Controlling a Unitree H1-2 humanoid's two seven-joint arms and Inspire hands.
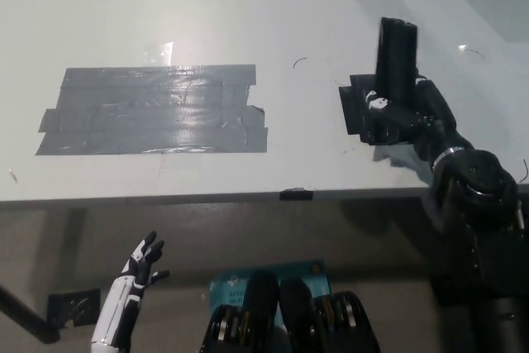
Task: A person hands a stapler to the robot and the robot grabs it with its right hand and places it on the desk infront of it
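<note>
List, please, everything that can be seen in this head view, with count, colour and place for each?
Desk: one, white, fills the upper picture.
Grey tape patch: one, grey strips, desk's left half.
Black tape patch: one, black, desk's right, beside the right hand.
Stapler: one, black, upright in the right hand.
Blue item: one, below the desk edge; cannot tell what.
Right hand: black, shut on the stapler.
Left hand: white, lower left, below the desk, fingers apart.

text: we read none | teal sheet [235, 283] under the desk edge: we see white print, too small to read | numbers: none
</note>
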